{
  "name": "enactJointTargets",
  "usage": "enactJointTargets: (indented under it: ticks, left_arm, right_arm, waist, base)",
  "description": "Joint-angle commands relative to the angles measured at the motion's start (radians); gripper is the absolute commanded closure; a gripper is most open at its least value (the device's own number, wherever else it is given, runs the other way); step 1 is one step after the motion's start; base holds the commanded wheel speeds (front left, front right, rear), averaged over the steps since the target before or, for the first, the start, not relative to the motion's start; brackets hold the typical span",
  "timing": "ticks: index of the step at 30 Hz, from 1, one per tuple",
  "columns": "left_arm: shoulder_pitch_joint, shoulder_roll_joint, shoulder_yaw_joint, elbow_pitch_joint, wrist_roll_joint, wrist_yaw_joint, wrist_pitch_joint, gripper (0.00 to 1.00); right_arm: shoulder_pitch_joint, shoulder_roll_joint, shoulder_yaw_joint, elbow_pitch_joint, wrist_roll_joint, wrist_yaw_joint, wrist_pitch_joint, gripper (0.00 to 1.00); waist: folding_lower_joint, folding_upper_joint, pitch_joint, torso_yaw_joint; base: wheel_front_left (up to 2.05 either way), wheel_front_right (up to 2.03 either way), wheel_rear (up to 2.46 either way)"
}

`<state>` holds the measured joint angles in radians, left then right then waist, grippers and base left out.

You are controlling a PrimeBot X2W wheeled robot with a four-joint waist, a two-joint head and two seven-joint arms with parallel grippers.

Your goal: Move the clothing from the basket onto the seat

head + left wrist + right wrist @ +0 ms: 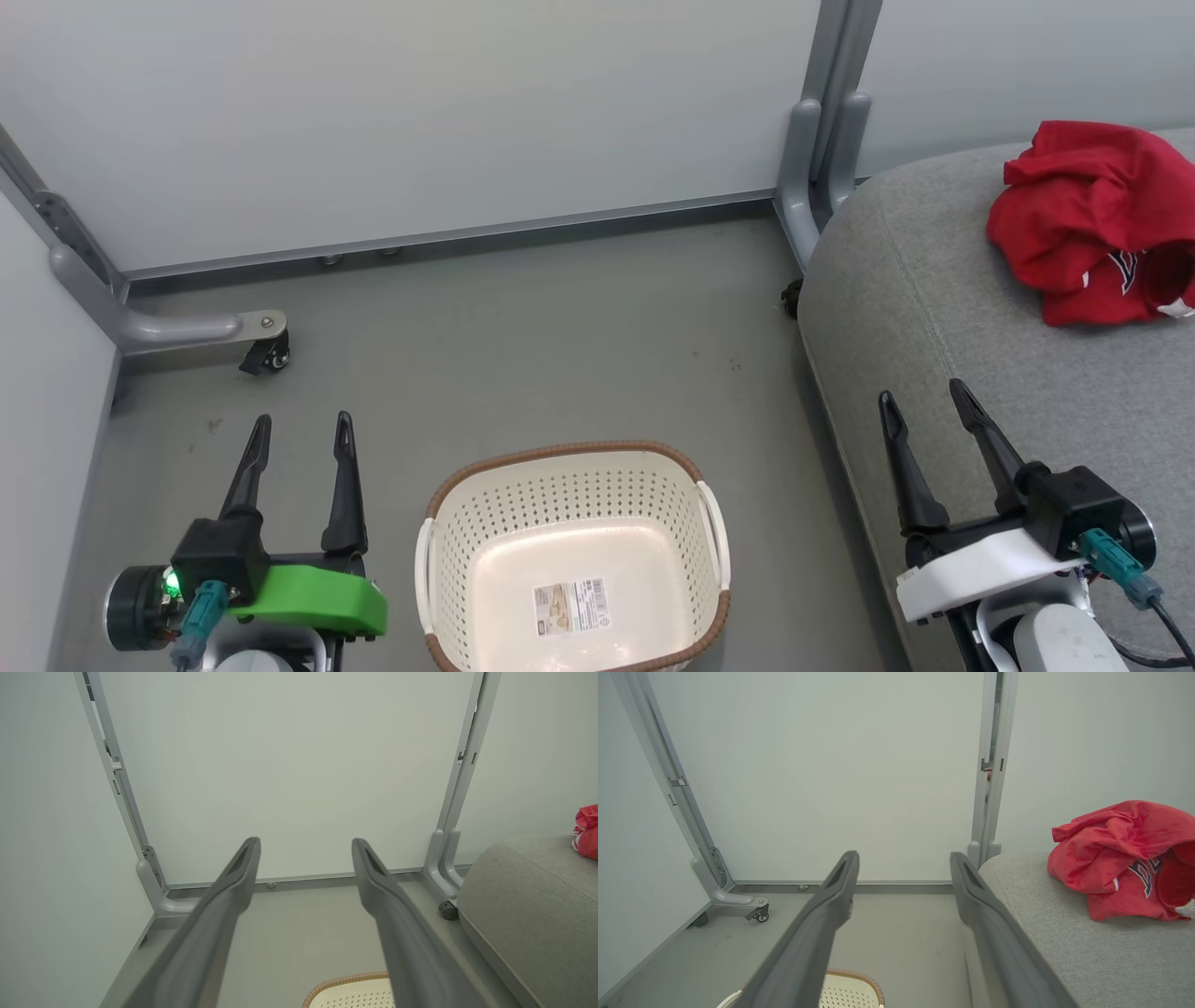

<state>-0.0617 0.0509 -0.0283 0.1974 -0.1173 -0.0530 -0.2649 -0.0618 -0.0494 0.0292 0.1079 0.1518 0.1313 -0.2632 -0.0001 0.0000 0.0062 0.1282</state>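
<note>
The crumpled red fabric clothing with white trim and dark lettering (pixel 1088 219) is lying in 1 bunched heap, with no clear long axis, on the far part of the large grey woven-fabric seat (pixel 934 308). It is sitting ahead and to the right of the right gripper (pixel 921 392), the nearer arm, whose 2 fingers are spreading wide and holding nothing. The cream-white perforated plastic basket with its brown rim (pixel 560 455) is standing between the arms, bare inside but for a label sticker (pixel 571 607). The left gripper (pixel 303 418) is hanging beside it, equally wide and empty; seemingly the red clothing is remaining to fetch.
</note>
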Motion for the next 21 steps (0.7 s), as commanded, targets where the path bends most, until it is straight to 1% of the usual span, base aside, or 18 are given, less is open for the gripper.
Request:
enactJointTargets:
  ticks: [1,8,9,13,21]
  left_arm:
    - [-0.001,0.000,0.002,0.002,0.005,-0.006,0.001,0.00]
    - [-0.013,0.000,0.003,0.006,0.006,-0.004,0.001,0.00]
    - [-0.002,0.000,0.000,0.006,0.000,-0.001,0.000,1.00]
    - [0.010,-0.003,-0.002,0.045,-0.005,0.000,0.003,1.00]
    - [-0.001,-0.003,0.019,0.050,-0.170,-0.009,0.049,1.00]
  right_arm:
    - [-0.002,-0.002,-0.002,0.002,0.005,-0.001,-0.002,0.00]
    - [-0.011,-0.002,-0.004,0.007,0.004,-0.001,-0.002,0.00]
    - [-0.007,0.000,-0.002,0.004,0.001,0.000,0.000,1.00]
    - [0.014,0.006,0.001,0.040,0.006,0.000,0.002,1.00]
    - [0.006,0.004,-0.014,0.050,0.169,0.000,0.042,1.00]
  waist:
    - [0.0001,0.0000,0.002,0.001]
    - [0.0001,0.0000,0.005,0.006]
    - [0.0001,0.0000,0.005,0.005]
    - [0.0001,0.0000,0.005,0.005]
    - [0.0001,0.0000,0.005,-0.003]
  base:
    - [0.00,0.00,0.00]
    - [0.00,0.00,0.00]
    - [0.00,0.00,0.00]
    - [0.00,0.00,0.00]
    - [0.00,0.00,0.00]
